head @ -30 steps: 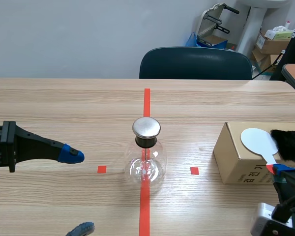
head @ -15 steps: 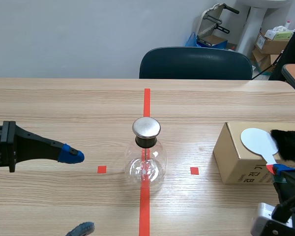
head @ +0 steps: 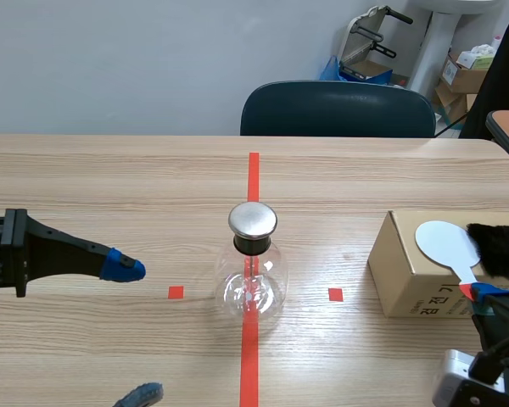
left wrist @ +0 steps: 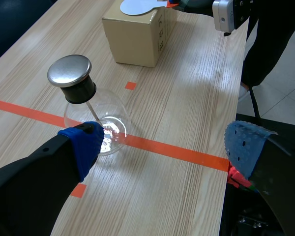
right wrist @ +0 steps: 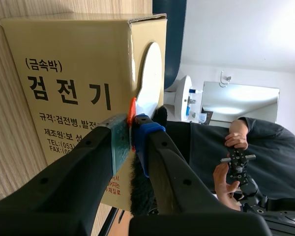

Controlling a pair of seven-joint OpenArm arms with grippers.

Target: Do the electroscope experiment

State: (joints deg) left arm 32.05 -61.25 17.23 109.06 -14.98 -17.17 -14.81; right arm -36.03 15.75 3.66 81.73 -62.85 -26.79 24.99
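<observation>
Nearest the robot, the left gripper [left wrist: 164, 147] is held low over the table [head: 110, 186], on its left side. Its fingers are spread wide, and nothing is found between the blue pads [left wrist: 83, 147].

At the near right, the right gripper [right wrist: 132, 140] is clamped on the orange-red handle [right wrist: 132, 112] of a white paddle [head: 445, 243]. The handle is pinched between the grey-green pad and the blue one, just off the near edge of a cardboard box [head: 407, 275].

Farther out, at the table's middle, the flask [head: 253, 284] is stood upright on the long tape line [head: 253, 174], between two small tape squares. It is made of clear glass and is closed by a black stopper under a round metal cap [head: 253, 219]. A thin rod can be seen running down inside it. The flask is placed ahead of the left gripper, nearer to one finger, and is not touched by it.

To the flask's right, the box is set on the table, with printed letters on its near face. The paddle's round disc is laid flat on the box's top, and a tuft of black fur [head: 499, 250] is laid just beside the disc.

Beyond the far edge, a dark chair [head: 338, 108] is pushed up to the table. In the right wrist view, a person's hand [right wrist: 222, 178] is seen past the box, closed on a small black device.
</observation>
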